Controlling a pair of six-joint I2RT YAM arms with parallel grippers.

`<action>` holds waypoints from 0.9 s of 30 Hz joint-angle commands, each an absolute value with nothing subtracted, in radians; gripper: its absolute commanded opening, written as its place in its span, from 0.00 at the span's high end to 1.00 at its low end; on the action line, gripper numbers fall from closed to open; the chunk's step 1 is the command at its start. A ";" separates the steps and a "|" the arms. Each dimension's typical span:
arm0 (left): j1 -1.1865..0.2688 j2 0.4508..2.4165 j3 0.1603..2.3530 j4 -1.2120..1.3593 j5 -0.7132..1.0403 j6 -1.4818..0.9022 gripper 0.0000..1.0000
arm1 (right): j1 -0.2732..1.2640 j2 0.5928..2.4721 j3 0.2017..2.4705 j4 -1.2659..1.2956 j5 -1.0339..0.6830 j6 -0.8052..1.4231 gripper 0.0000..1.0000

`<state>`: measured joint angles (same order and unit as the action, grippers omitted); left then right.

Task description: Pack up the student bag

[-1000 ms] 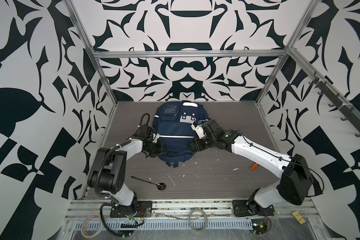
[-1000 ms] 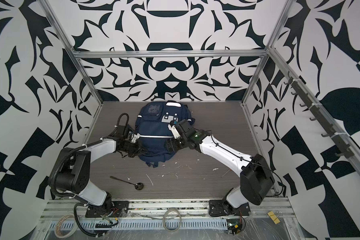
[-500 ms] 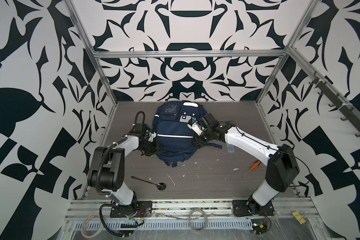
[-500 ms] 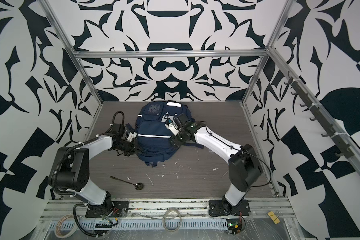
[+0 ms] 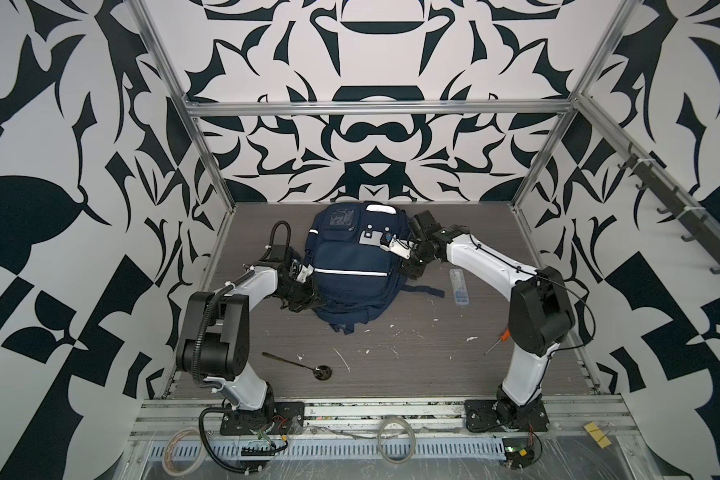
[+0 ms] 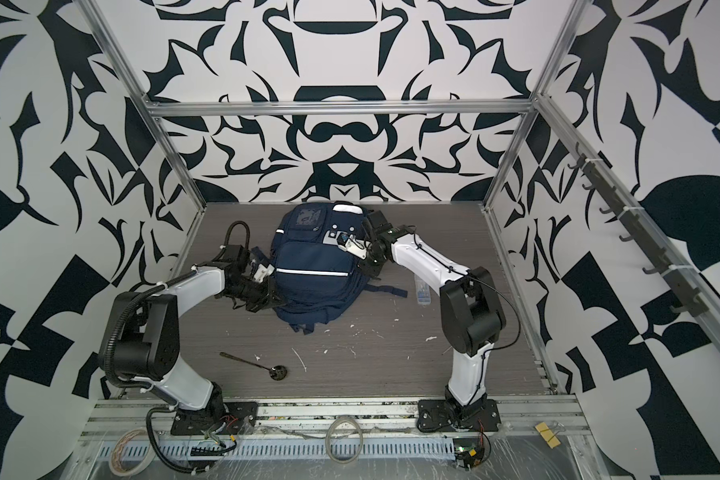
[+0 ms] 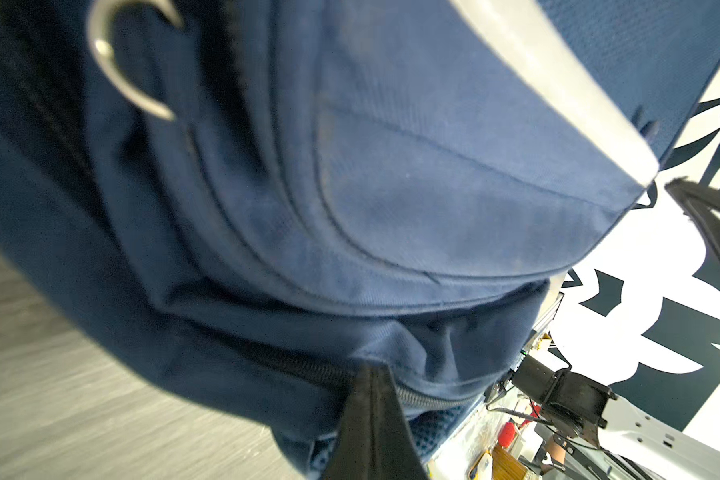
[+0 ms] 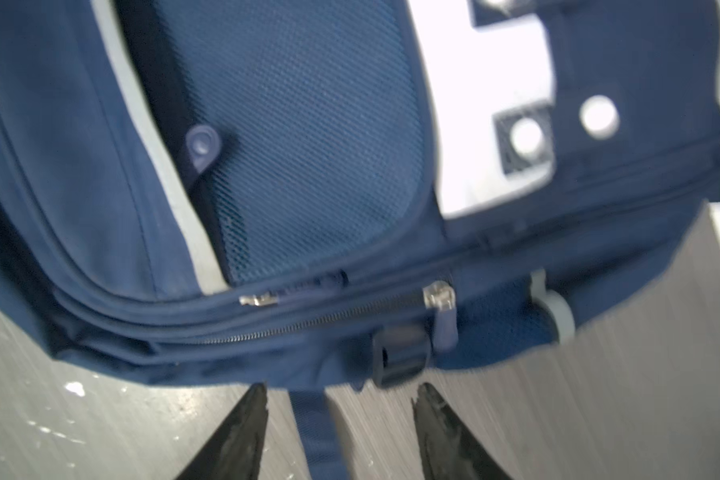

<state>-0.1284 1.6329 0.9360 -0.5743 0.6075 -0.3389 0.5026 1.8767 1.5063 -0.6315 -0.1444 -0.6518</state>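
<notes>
The left gripper (image 7: 371, 419) is closed, its fingers together in one dark wedge. The tip meets a zip (image 7: 308, 370) on the bag (image 5: 350, 270); whether cloth is pinched I cannot tell. In both top views this gripper lies against the bag's left side, near its lower end.

The right gripper (image 8: 341, 415) is open, fingers apart and holding nothing. A blue strap (image 8: 316, 424) runs on the desk (image 5: 433, 357) between them. The tips sit just short of the bag's right side.

The bag lies flat, front up, in the middle of the desk close to the far edge, straps trailing toward the near and right edges.

A clear box (image 5: 458, 282) lies right of it, near the right edge. A screwdriver (image 5: 495, 340) lies nearer the front right corner, and a dark spoon (image 5: 296, 361) toward the front left. White scraps (image 5: 341, 359) dot the near half.
</notes>
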 commanded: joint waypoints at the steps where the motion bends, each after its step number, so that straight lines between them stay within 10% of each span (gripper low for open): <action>1: -0.124 1.653 0.950 -0.636 0.616 -0.331 1.00 | 0.520 1.902 1.545 -0.688 -0.186 -0.756 0.45; 16: -0.123 1.652 0.907 -0.583 0.637 -0.385 1.00 | 0.551 2.000 1.632 -0.687 -0.229 -0.800 0.45; 27: -0.124 1.654 0.910 -0.579 0.640 -0.391 1.00 | 0.541 2.039 1.639 -0.687 -0.244 -0.773 0.68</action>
<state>-0.1284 1.6398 0.9253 -0.5644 0.6258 -0.3874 0.5426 2.0430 1.6180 -0.6975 -0.2134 -0.7876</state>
